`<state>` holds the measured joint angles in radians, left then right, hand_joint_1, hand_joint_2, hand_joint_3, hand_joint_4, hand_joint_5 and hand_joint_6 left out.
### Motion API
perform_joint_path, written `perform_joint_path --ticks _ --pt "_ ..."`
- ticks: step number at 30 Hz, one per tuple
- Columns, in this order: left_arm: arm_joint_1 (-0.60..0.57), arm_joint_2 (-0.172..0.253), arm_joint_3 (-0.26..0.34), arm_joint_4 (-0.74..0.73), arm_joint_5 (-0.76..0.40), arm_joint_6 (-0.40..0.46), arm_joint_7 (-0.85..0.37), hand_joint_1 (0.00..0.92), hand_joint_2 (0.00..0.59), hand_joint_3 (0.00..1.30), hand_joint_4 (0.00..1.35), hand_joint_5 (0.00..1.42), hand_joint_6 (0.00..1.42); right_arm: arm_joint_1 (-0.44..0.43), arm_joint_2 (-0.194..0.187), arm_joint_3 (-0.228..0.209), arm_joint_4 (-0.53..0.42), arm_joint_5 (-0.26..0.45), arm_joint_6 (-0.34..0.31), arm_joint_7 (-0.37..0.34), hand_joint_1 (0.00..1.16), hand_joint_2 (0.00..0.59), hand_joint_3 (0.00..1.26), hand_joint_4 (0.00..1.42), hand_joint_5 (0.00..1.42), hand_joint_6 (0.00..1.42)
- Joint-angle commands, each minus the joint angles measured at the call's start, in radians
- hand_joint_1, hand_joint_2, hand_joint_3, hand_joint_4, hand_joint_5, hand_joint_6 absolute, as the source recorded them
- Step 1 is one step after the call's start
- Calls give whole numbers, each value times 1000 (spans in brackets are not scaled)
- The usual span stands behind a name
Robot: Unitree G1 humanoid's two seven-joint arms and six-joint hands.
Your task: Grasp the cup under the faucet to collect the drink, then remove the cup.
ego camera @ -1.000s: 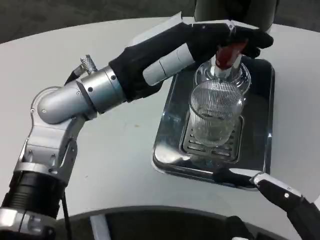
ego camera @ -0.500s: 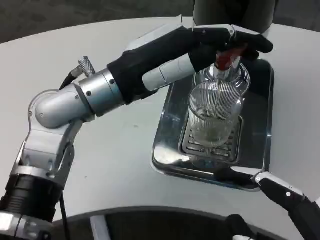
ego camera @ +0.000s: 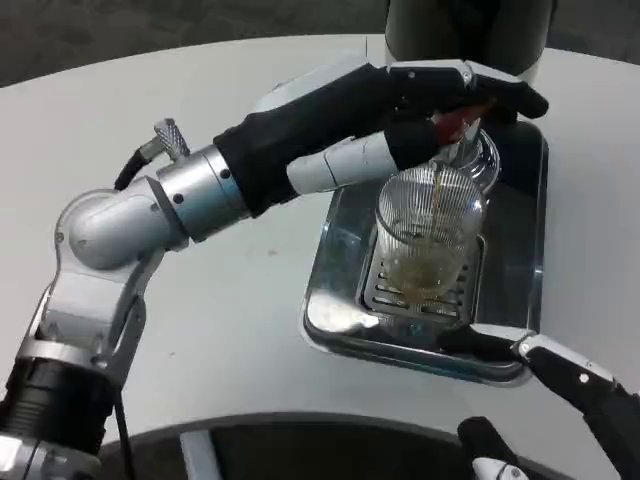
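Observation:
A ribbed clear glass cup [ego camera: 430,233] stands upright on the drain grate of the shiny metal tray [ego camera: 520,200], right under the faucet. A thin brown stream runs down into the cup, with a little brown drink at its bottom. My left hand [ego camera: 420,95] reaches across from the left and presses on the red tap lever [ego camera: 458,122]. My right hand [ego camera: 560,375] lies at the tray's near right corner, apart from the cup, fingers extended and holding nothing.
The dispenser body [ego camera: 465,30] rises behind the tray at the top. The white round table [ego camera: 230,290] stretches bare to the left and front. A dark robot body edge [ego camera: 320,450] lies along the bottom.
My left hand has pushed the red lever down, and brown drink now flows into the cup. The right hand has edged slightly nearer the tray.

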<state>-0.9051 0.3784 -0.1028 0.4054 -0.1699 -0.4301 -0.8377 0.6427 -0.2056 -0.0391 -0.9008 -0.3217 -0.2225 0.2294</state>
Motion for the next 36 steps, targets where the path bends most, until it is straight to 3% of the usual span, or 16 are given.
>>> perform_joint_path --ticks 1,8,14,20,26,36 --pt "57 23 -49 21 63 7 -43 0 30 330 192 223 74 3 5 -4 6 12 14 -6 622 447 343 276 246 128" --pt "56 27 -52 34 84 -16 -28 0 30 330 192 223 74 -10 18 -4 16 23 55 -14 628 445 324 267 246 128" --pt "57 29 -57 42 88 -25 -17 0 30 330 192 223 74 -70 19 -21 41 47 151 -8 742 323 218 176 185 128" --pt "56 36 -61 42 89 -23 -8 0 30 330 192 223 74 -158 28 -57 104 92 232 -27 868 254 156 162 184 146" --pt "56 39 -59 43 84 -23 -4 0 32 326 192 223 72 -227 26 -71 166 104 228 -43 910 186 106 99 123 147" --pt "60 41 -60 42 84 -19 10 0 33 322 192 223 62 -359 70 -58 347 128 136 -141 924 171 84 66 88 147"
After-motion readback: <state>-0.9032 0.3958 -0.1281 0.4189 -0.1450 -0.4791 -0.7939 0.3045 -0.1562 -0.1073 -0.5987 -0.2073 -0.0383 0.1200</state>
